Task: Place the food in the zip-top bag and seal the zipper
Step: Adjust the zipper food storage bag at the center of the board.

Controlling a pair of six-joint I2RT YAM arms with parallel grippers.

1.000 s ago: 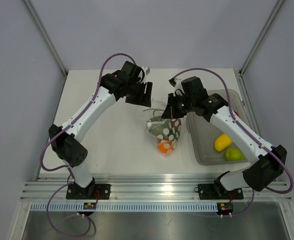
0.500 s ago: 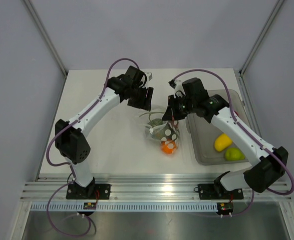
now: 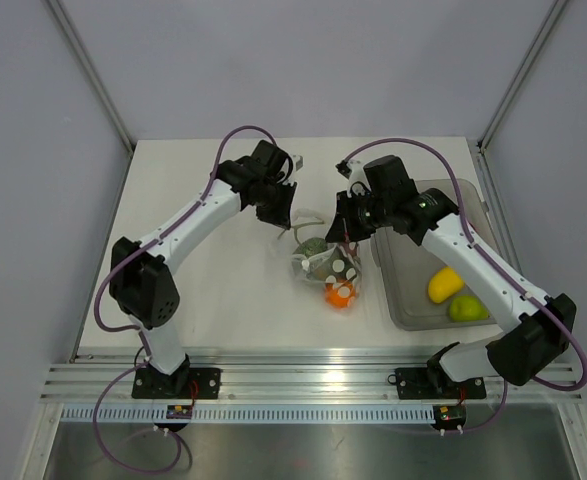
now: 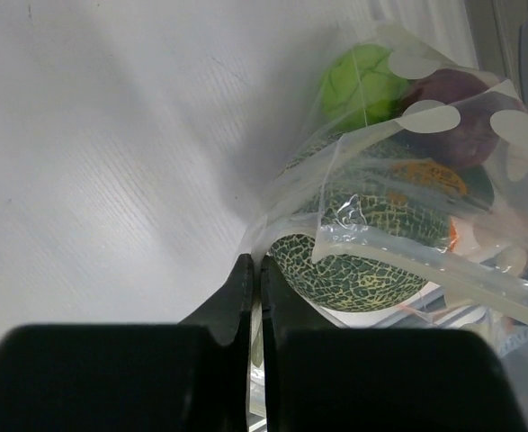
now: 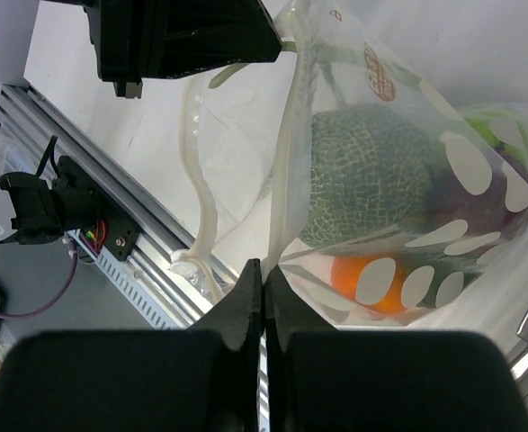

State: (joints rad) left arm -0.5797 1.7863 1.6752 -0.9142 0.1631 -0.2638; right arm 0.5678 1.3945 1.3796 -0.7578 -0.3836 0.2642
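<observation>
Your left gripper (image 4: 255,263) clamps the zip-top bag (image 3: 325,262) at its eleven o'clock; your right gripper (image 5: 262,270) pinches it at one o'clock; melon (image 4: 362,261), orange (image 5: 344,270) inside.

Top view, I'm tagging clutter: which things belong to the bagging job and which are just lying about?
Job: zip-top bag, its zipper, melon, orange, plum, green round, left tool, right tool.
Lying about: grey tub, yellow fruit, green fruit in it.

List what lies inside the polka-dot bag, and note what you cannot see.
Through the clear bag show a netted melon, an orange, a dark red ball and a green round. The bag's print and the melon cover parts of them; anything beneath is hidden.
</observation>
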